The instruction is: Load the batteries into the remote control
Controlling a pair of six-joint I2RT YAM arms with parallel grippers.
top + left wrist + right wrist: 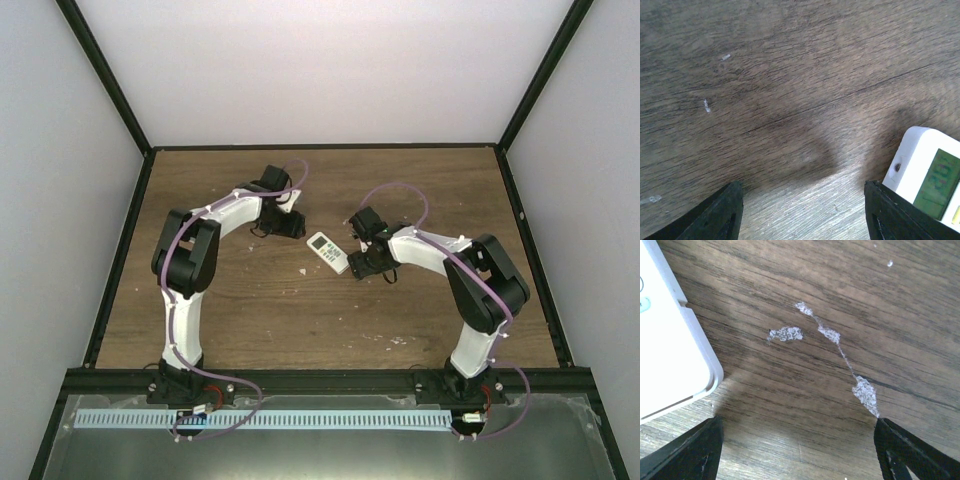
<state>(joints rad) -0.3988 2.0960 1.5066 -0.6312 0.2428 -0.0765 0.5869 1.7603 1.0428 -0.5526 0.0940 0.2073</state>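
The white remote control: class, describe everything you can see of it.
The small white rectangular plastic remote control lies flat, face up, diagonally on the brown wooden table between the two arms. A pale green screen sits at one end, small buttons beyond it. The left tool and right tool stand open beside it, neither around it.

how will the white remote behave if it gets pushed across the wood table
The remote lies flat on the table, a rigid-looking plastic slab, so it would likely slide or pivot, not roll or tip. Its smooth rounded edges may slip in a pinch.
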